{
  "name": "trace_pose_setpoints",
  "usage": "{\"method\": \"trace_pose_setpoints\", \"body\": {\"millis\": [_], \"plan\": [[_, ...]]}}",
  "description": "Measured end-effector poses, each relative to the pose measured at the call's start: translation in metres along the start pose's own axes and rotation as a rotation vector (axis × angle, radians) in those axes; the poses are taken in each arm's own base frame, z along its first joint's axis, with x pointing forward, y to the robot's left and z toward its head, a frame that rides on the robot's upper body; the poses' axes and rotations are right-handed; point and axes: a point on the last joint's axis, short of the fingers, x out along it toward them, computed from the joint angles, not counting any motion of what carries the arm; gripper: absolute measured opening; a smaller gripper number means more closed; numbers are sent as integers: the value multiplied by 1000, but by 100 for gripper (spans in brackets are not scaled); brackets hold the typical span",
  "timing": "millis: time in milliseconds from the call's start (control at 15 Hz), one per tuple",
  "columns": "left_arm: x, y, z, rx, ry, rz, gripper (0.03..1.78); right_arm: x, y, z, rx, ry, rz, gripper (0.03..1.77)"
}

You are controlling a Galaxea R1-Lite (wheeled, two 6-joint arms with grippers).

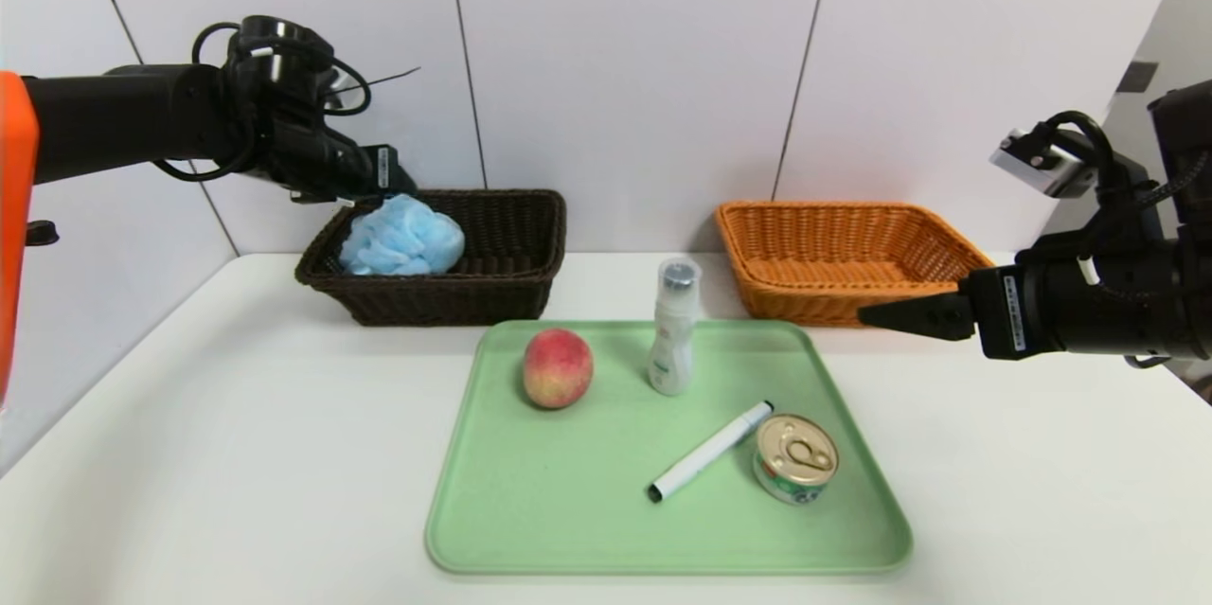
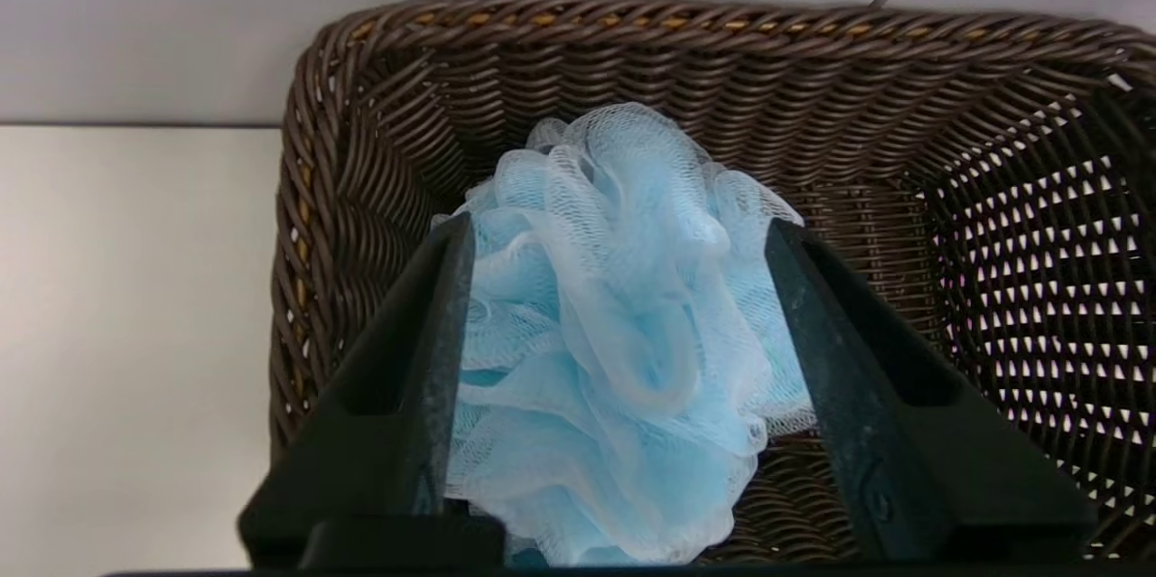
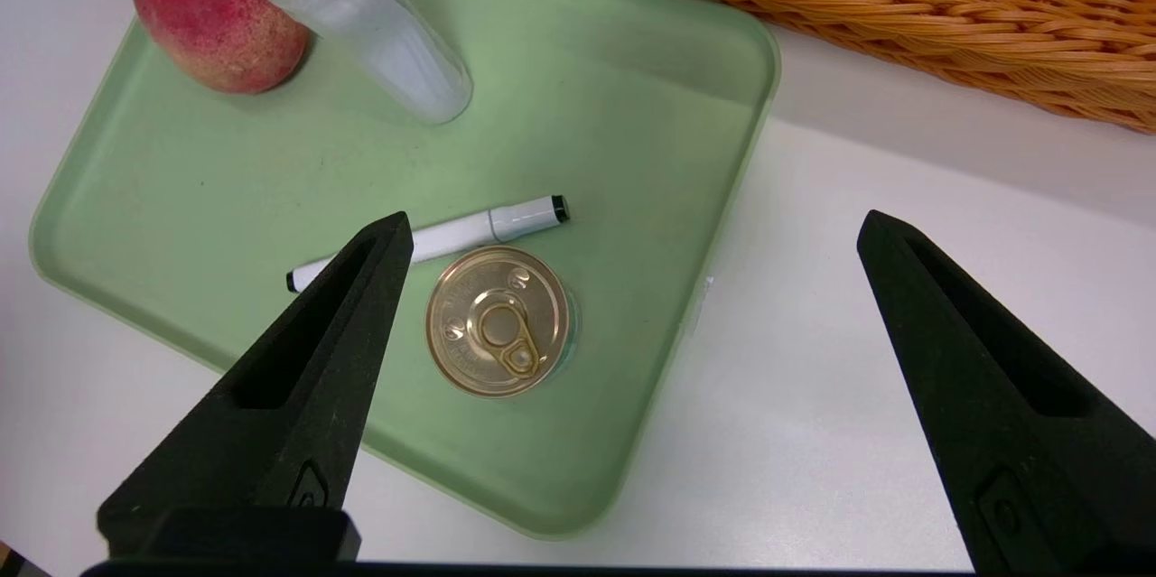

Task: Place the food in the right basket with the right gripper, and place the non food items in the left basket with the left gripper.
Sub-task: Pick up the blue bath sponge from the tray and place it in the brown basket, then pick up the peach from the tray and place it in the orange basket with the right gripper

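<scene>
White wall panels back a white table point(image 1: 237, 453) carrying a pale green tray point(image 1: 568, 529) and two woven baskets. At the far left, the left gripper point(image 2: 619, 238) reaches over the near left corner of the dark brown basket point(image 1: 511, 236); its fingers point(image 2: 442, 351) stand apart on either side of the light-blue bath puff point(image 1: 402, 238), the mesh bulging between them and brushing both inner faces. The puff sits low inside that basket, at its left end; whether the fingers press it or merely flank it cannot be told. The right gripper point(image 3: 632, 238) hovers at the right side of the table, just in front of the near right corner of the orange-tan basket point(image 1: 852, 250), with its fingers point(image 3: 316, 360) spread wide and nothing between them. Below and ahead of those fingers, on the tray, a tin can point(image 3: 498, 321) with a gold pull-tab lid stands upright near the tray's right edge. A white marker pen point(image 3: 433, 241) lies just beside the can, on the side away from the fingers. Farther beyond, a slim white bottle point(image 1: 672, 330) with a clear cap stands upright near the tray's far edge, and a red-yellow peach point(image 1: 558, 367) rests near it, toward the left gripper's side, apart from the bottle.
</scene>
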Motion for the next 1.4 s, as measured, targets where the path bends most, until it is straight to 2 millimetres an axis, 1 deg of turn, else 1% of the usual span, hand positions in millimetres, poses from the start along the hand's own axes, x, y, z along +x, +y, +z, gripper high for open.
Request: {"method": "trace_pose_setpoints", "body": {"millis": [133, 333, 400, 533, 667, 800, 1067, 1200, 1400], "plan": [[-14, -2, 7, 5, -29, -6, 129, 0, 0, 0, 1, 1, -1, 170], [-51, -7, 21, 1, -100, -19, 142, 0, 0, -1, 3, 0, -3, 170], [-64, -9, 23, -8, -114, -24, 145, -1, 0, -1, 6, 0, -5, 170], [-84, -14, 19, -22, -113, -37, 151, 0, 0, -2, 8, 4, -5, 170], [-103, -21, 7, -28, -85, -56, 156, 0, 0, -2, 9, 5, -7, 170], [-122, -32, -12, -17, -45, -91, 159, 0, 0, -2, 9, 4, -9, 170], [-157, -59, -57, -2, 56, -187, 164, -1, 0, -3, 9, 4, -7, 170], [-174, -71, -76, 3, 94, -244, 165, -1, 0, -3, 8, 5, -6, 170], [-199, -85, -94, 15, 113, -325, 167, -2, 0, -3, 10, 4, -6, 170]]}}
